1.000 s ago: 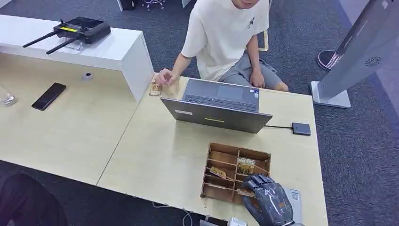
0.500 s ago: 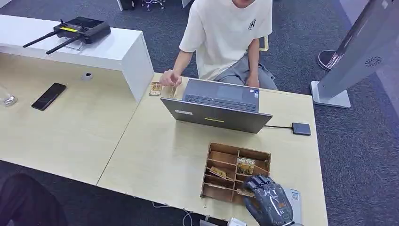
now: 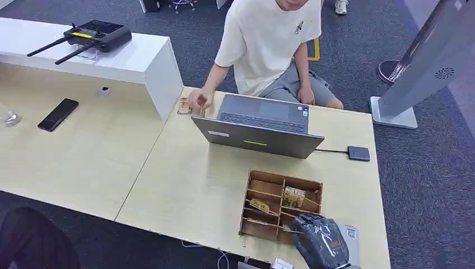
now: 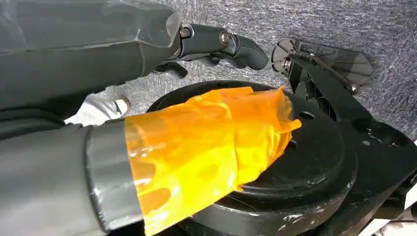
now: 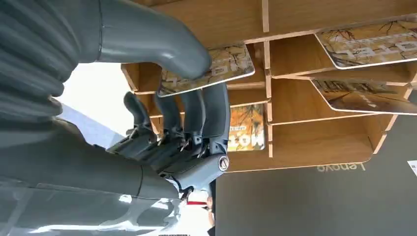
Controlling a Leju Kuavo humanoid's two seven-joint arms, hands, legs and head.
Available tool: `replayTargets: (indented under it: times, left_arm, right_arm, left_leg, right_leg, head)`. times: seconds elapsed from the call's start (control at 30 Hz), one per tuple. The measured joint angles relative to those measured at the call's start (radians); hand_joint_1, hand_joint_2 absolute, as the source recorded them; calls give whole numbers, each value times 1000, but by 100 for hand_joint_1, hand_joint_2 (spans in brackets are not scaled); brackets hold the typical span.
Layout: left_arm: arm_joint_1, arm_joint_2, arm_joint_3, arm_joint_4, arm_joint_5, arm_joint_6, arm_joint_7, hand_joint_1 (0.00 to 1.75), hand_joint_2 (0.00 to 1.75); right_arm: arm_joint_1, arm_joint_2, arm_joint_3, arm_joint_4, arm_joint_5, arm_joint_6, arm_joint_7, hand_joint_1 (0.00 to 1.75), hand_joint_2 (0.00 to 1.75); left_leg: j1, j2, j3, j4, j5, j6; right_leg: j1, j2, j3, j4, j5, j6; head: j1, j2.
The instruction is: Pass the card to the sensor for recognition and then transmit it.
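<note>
Overhead, the robot's right hand (image 3: 319, 242) reached into the near right corner of a wooden card organizer (image 3: 280, 206) on the pale wooden table (image 3: 185, 185), its back hiding whatever lay beneath it. 1 patterned card (image 3: 293, 197) leaned in a far right compartment and another card (image 3: 259, 204) lay in a middle slot. Beyond the box stood an open grey laptop (image 3: 260, 126), with a small black card sensor (image 3: 358, 153) on a cable to its right. A seated person in a white T-shirt (image 3: 269, 42) rested a hand (image 3: 198, 100) on the table's far edge beside a loose card (image 3: 184, 106). A black phone (image 3: 57, 114) lay on the adjoining desk and a black remote controller (image 3: 92, 35) with antennas sat on a white shelf.

At the left wrist, the left hand (image 4: 196, 142), its thumb wrapped in orange film, hung with its dark fingers (image 4: 231, 44) extended and held nothing.

At the right wrist, the right hand pinched a patterned card (image 5: 216, 69) at a wooden divider: the grey thumb (image 5: 162, 44) pressed 1 face while the dark fingers (image 5: 196, 110) curled against the other. 3 more cards (image 5: 373, 44) rested in neighbouring compartments.
</note>
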Motion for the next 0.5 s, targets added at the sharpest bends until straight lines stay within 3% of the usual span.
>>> replayTargets:
  times: [0.4, 0.5]
  left_arm:
    - [0, 0, 2, 0, 0, 2, 0, 0, 0]
    - [0, 0, 3, 0, 0, 3, 0, 0, 0]
  right_arm:
    - [-3, 0, 0, 0, -1, 0, 0, 150, 175]
    - [-5, 0, 0, 1, -3, 1, 0, 157, 175]
  left_leg:
    - [0, 0, 0, 0, 0, 0]
    - [0, 0, 0, 0, 0, 0]
  right_leg:
    - [0, 0, 0, 0, 0, 0]
    - [0, 0, 0, 0, 0, 0]
  head:
    - [0, 0]
    - [0, 0]
